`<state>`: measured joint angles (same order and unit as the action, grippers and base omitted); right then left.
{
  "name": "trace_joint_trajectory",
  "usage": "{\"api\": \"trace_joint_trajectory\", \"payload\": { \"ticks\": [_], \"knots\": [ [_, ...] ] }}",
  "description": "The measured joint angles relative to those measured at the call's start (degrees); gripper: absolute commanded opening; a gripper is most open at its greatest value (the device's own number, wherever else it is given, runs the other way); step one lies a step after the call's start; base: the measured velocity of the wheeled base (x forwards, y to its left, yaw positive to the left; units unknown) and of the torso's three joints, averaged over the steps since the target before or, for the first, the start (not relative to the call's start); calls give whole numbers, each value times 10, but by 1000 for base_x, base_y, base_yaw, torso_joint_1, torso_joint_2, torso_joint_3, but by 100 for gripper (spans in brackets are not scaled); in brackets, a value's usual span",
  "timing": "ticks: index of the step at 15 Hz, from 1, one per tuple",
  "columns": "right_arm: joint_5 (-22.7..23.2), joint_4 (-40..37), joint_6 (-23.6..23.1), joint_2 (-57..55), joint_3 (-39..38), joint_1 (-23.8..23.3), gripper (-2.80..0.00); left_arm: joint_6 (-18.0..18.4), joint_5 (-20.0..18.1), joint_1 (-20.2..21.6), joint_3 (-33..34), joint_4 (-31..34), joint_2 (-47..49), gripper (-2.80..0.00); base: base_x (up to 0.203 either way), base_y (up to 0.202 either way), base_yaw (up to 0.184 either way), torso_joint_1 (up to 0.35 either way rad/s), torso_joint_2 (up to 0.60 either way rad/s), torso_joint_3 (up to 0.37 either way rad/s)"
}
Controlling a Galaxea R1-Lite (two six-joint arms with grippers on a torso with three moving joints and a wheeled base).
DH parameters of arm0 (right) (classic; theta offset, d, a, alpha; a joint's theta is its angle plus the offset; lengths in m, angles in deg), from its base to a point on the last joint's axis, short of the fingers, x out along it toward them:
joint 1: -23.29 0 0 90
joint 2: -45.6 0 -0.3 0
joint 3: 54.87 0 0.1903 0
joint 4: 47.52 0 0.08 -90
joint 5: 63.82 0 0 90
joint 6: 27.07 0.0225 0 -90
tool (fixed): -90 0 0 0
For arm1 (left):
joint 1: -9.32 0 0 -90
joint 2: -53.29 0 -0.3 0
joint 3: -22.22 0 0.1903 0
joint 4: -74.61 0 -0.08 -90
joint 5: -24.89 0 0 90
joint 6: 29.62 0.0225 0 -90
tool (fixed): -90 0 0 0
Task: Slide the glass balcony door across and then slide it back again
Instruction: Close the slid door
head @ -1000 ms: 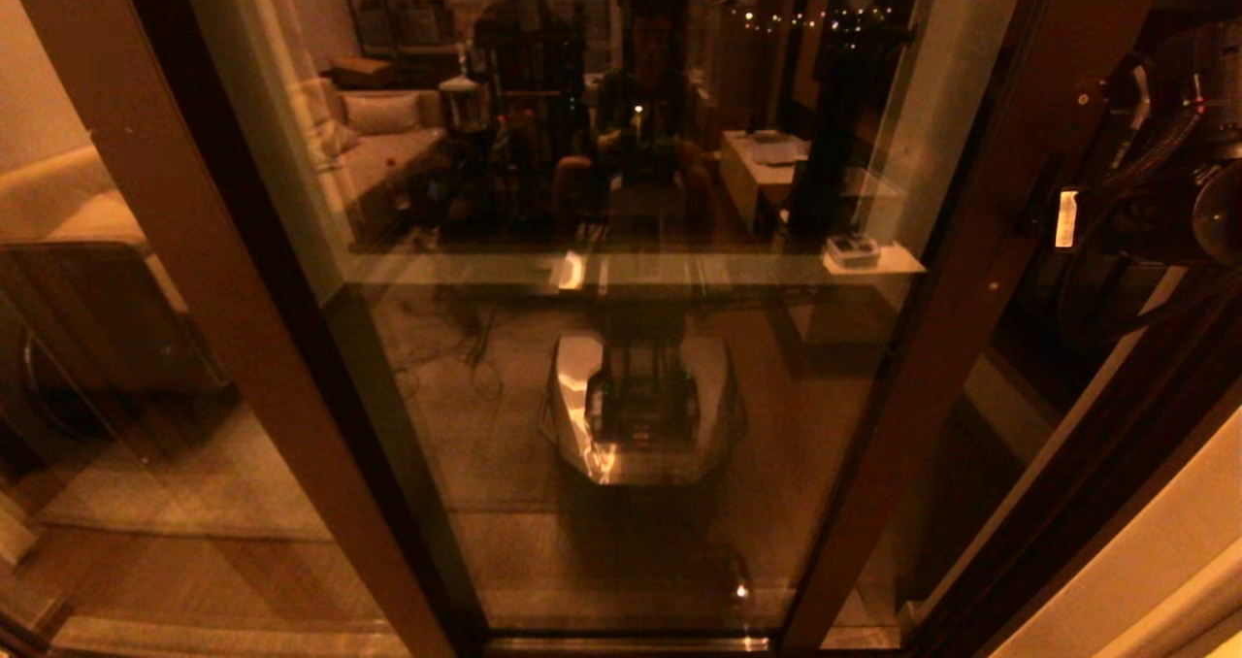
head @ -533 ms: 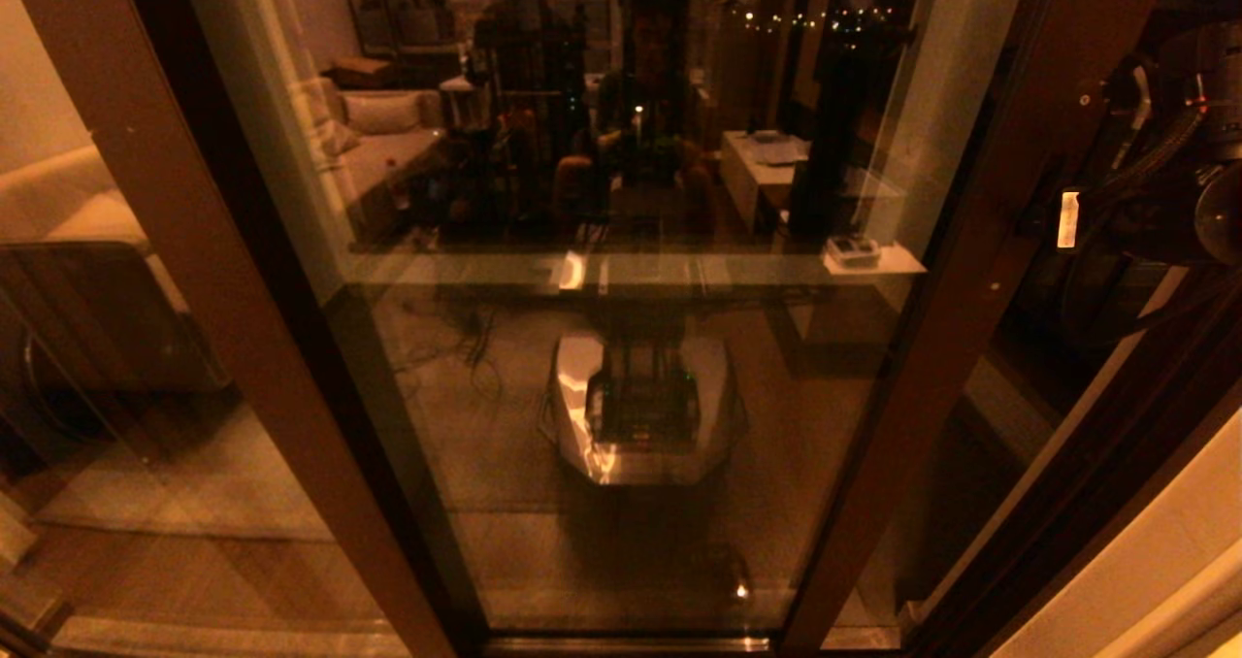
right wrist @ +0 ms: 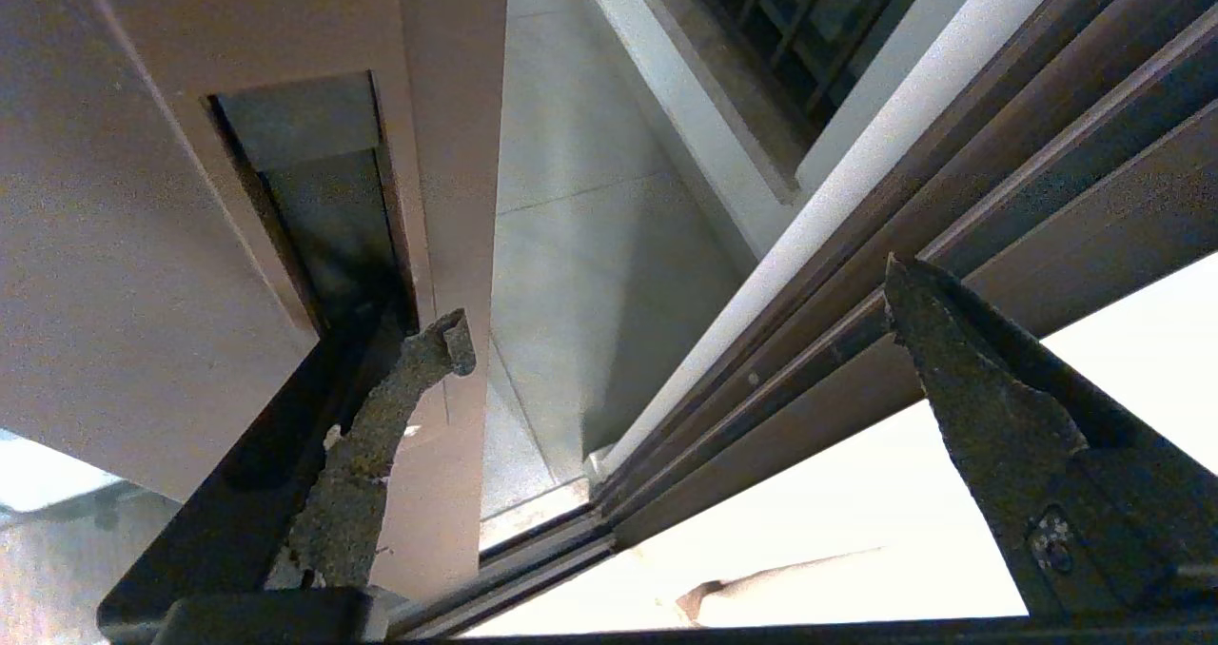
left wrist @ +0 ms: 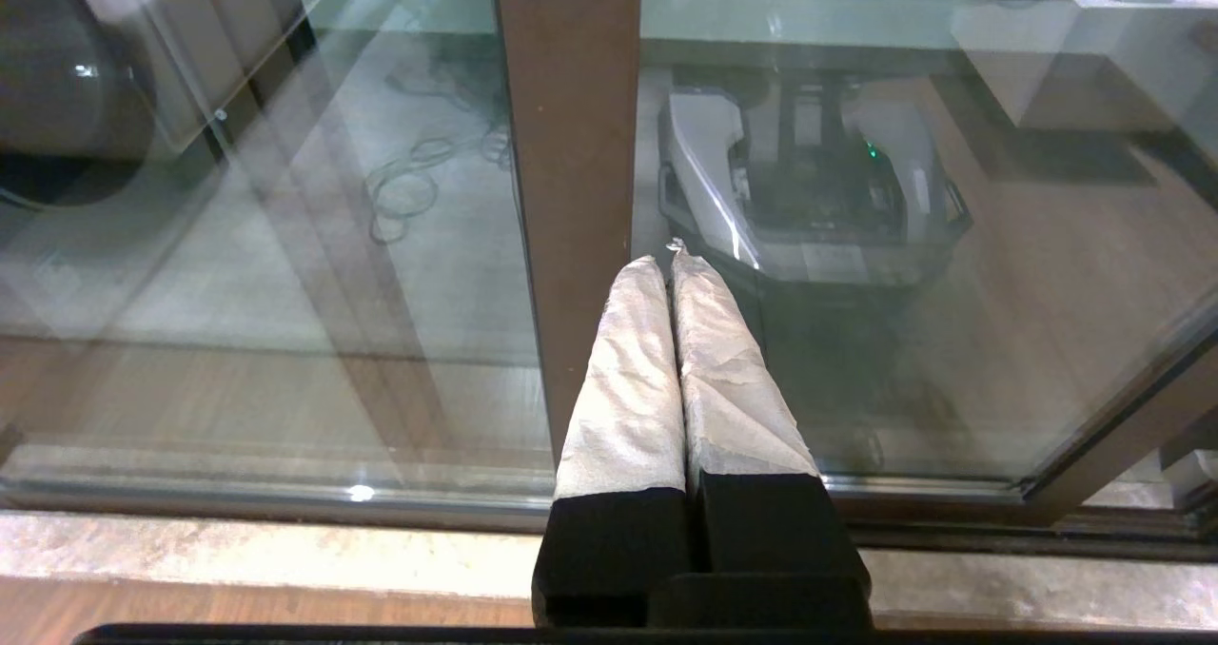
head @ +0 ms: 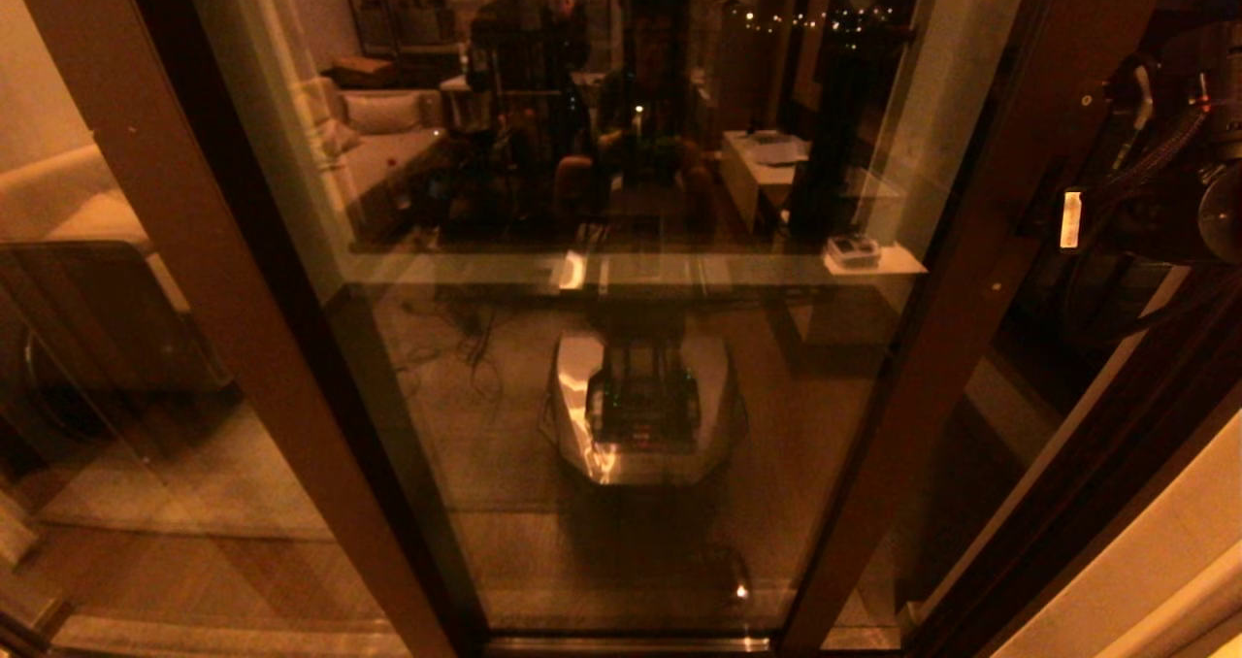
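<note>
Your right tool (right wrist: pixel 676 331) stands wide open at the edge of the glass balcony door (head: pixel 621 299), one finger (right wrist: pixel 381 436) with its tip at the lower end of the handle slot (right wrist: pixel 314 198), the other out over the track. Your left tool (left wrist: pixel 674 264) hangs parked, fingers pressed together, pointing at the door's left upright.

- Glass balcony door (head: pixel 621 279): dark brown frame; pane reflective, carrying a dim amber-tinted mirror of the room.
- Handle slot (right wrist: pixel 314 207) in the door's right upright: dark grey-green recess against brown.
- Left gripper (left wrist: pixel 671 260): fingers wrapped in pale grey-white, wrinkled covering; black bases.
- Right gripper (right wrist: pixel 676 322): black fingers with rough, mottled grey pads, frayed at the edges.
- Fixed frame rails (right wrist: pixel 856 274) at right: dark brown, with one pale white strip.
- Balcony floor (right wrist: pixel 580 245): light grey tiles.
</note>
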<state>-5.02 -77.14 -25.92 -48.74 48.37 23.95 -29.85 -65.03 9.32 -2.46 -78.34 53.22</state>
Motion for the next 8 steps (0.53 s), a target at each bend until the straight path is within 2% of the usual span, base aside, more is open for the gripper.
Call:
{"api": "trace_joint_trajectory", "payload": {
  "ticks": [8],
  "knots": [
    [0,0,-3,0,0,-8,0,0,0,0,0,0,0,-280,0,0,0,0,0,0]
  ]
}}
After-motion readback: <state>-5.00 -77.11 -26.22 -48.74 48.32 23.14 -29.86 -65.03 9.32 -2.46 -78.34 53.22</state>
